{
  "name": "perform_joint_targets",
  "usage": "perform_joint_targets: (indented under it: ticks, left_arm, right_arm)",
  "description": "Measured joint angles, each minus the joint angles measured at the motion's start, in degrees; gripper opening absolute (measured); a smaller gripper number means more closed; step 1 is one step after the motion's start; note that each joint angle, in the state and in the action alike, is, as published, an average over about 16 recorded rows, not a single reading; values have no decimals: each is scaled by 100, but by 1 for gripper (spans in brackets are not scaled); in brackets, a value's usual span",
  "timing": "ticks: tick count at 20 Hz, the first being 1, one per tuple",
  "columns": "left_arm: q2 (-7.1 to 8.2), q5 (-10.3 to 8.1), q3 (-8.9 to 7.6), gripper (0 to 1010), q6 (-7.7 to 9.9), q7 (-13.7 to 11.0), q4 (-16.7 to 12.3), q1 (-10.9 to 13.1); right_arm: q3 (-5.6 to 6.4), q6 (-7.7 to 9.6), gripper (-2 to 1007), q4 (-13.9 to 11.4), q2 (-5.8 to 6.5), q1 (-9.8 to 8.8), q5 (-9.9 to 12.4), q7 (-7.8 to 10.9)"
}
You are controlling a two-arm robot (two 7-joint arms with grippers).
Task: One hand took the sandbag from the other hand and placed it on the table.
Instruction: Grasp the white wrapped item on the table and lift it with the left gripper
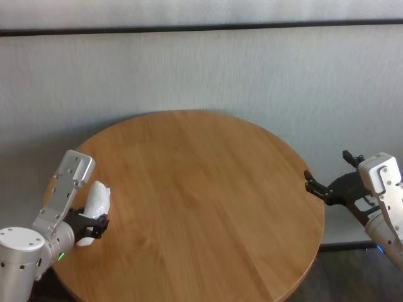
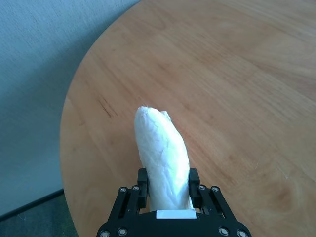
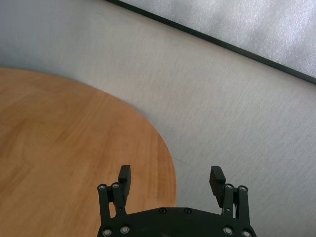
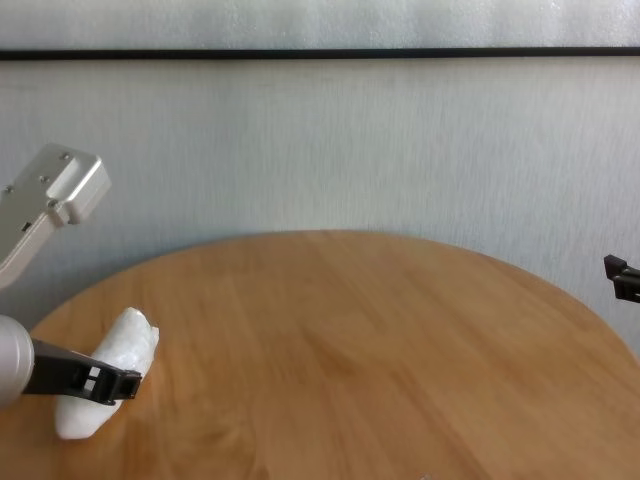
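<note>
Here, near the table's [image 1: 208, 189] left edge, the left gripper [image 2: 169, 190] pinches a soft, limp sandbag [image 2: 162, 153] mid-length; the right gripper [image 3: 170, 180] hangs open off the right edge.

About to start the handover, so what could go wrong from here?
1. The left pincer grips the sandbag around its middle; the soft pouch may sag or slip as it lifts.
2. The sandbag sits near the table edge on the left, so a drop could roll off.
3. The right pincer waits open at the opposite edge; the long crossing leaves room for misalignment.
</note>
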Motion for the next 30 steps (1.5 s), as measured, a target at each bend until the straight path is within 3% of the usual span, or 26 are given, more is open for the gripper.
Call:
perform_joint_targets:
  ticks: [13, 30]
  left_arm:
    - [-6, -11, -7, 445, 10, 1, -1, 4]
    - [-8, -16, -10, 427, 15, 1, -1, 5]
  right_arm:
    - [0, 0, 1005, 0, 0, 0, 0, 0]
    - [0, 0, 1005, 0, 0, 0, 0, 0]
